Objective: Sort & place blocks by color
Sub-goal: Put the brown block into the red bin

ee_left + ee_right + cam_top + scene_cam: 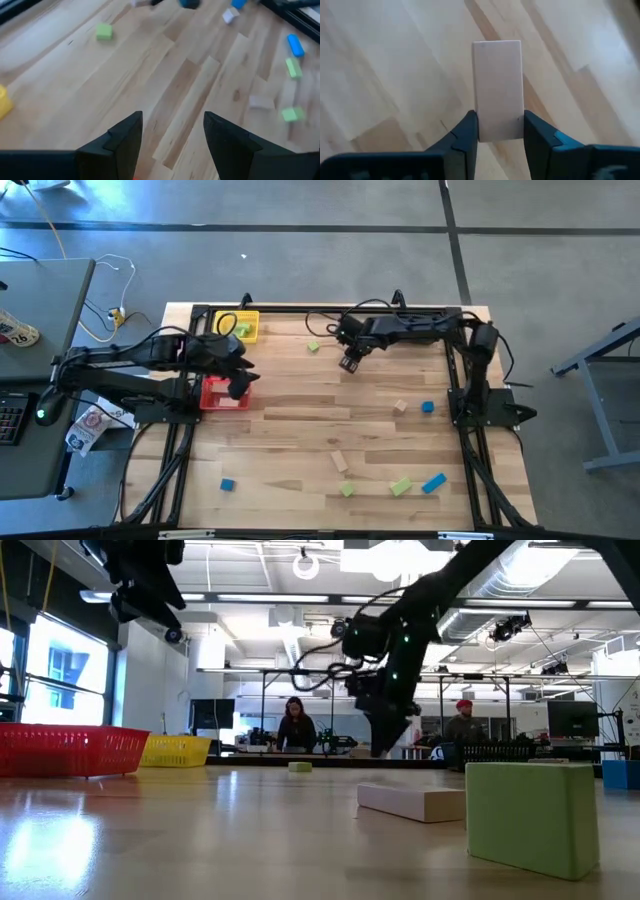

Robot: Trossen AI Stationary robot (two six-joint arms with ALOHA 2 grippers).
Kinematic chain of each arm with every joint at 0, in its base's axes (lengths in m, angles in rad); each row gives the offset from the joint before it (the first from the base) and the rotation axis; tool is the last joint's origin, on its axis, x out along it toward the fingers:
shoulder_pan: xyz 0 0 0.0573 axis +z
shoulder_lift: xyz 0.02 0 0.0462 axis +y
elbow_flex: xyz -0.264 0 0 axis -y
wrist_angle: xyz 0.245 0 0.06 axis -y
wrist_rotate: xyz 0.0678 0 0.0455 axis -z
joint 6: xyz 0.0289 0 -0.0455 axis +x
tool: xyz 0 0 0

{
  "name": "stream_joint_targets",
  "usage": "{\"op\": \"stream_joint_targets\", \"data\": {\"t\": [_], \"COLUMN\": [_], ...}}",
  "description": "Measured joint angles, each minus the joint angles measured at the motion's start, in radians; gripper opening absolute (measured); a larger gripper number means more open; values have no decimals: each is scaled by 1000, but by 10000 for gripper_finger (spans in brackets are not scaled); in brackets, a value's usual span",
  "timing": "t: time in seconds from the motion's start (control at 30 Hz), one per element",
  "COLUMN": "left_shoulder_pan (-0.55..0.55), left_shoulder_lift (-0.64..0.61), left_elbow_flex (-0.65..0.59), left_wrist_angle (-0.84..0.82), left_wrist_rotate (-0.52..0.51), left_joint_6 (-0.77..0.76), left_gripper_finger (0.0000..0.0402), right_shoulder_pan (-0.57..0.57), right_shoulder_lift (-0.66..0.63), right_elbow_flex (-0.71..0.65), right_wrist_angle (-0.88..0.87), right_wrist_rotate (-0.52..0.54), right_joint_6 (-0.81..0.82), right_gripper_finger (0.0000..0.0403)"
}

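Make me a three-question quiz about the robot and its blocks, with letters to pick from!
1. Where is the left gripper?
A. Over the red bin
B. Over the yellow bin
C. At the table's right edge

2. What colour is the block in the right gripper?
A. Blue
B. Light green
C. Plain tan

3. How are the left gripper's fingers?
A. Shut on a block
B. Open, nothing between them
C. Shut on a bin's rim

Answers: 1 A, the high view shows it over the red bin. 2 C, the right wrist view shows a pale tan bar clamped between the fingers. 3 B, the left wrist view shows bare table through the gap.
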Motion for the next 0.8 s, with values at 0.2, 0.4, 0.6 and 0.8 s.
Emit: {"op": "stream_joint_targets", "data": {"t": [0.2, 0.4, 0.6, 0.8], "left_shoulder_pan": [1, 1, 1, 2], "left_shoulder_lift": [40, 76, 115, 139], "left_elbow_flex": [0, 0, 0, 0], "left_wrist_angle": [34, 144, 244, 301], "left_wrist_rotate": [-30, -29, -26, -26], "left_joint_6": [-98, -100, -96, -92], "left_gripper_finger": [197, 197, 197, 197], "right_shoulder_pan": [119, 242, 355, 447], "right_shoulder_lift": [-44, -54, -63, -63], "right_elbow_flex": [1, 2, 2, 2], "right_wrist_angle": [17, 75, 149, 275], "right_wrist_rotate": [45, 129, 233, 347], "right_joint_6": [8, 8, -22, -78], "right_gripper_finger": [96, 96, 96, 96]}}
